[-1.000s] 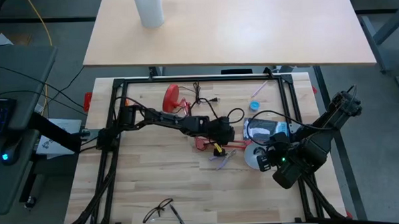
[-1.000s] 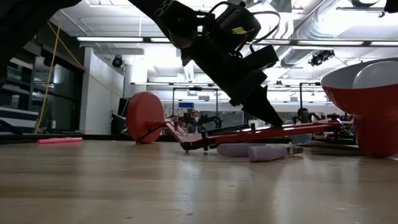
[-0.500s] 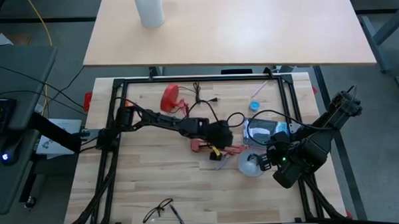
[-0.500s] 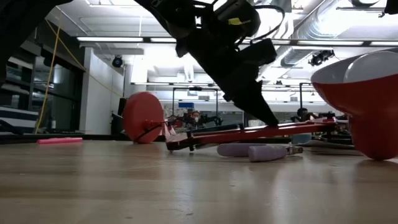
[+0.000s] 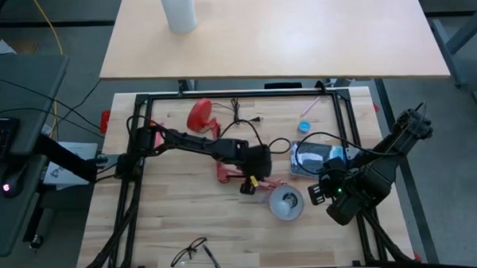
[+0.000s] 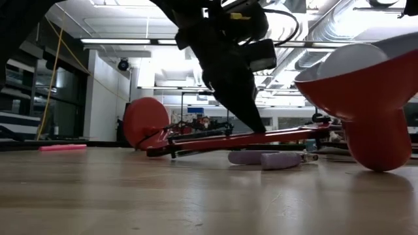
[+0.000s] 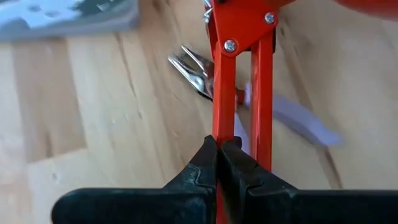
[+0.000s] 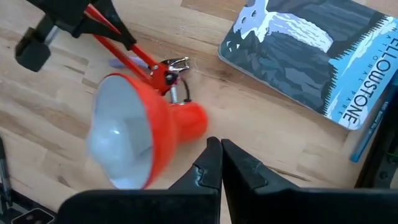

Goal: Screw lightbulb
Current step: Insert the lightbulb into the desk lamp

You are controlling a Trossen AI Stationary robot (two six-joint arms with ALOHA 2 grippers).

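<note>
a: where's the lightbulb [image 8: 115, 140] sitting?

b: inside the red lamp's cone shade [image 5: 286, 202], which stands on its narrow end, mouth up, on the wooden table [image 5: 186, 223]. in the right wrist view it shows as a pale rounded globe deep in the cone.

a: and relative to the claws?

b: the right gripper [image 8: 216, 163] is well above the table, off to the right of the shade, fingers pressed together, holding nothing. the left gripper [image 7: 219, 163] is farther back along the lamp, its fingers pinched onto one of the red arm bars [image 7: 222, 87]. so the bulb is well down the lamp from the left claw and to the left of the right one.

a: materials?

b: the lamp arm is two thin painted red metal bars joined by silver screws, leading to a round red base [image 5: 200, 116]. the shade is glossy red outside, white inside. the table is light planks with visible grain. a flat tin with a mountain picture [image 8: 311, 53] lies near the right gripper, and a pale lilac-handled tool [image 7: 292, 112] lies under the lamp arm.

a: the bulb itself?

b: smooth, frosted white, round. its screw base is hidden in the shade.
</note>
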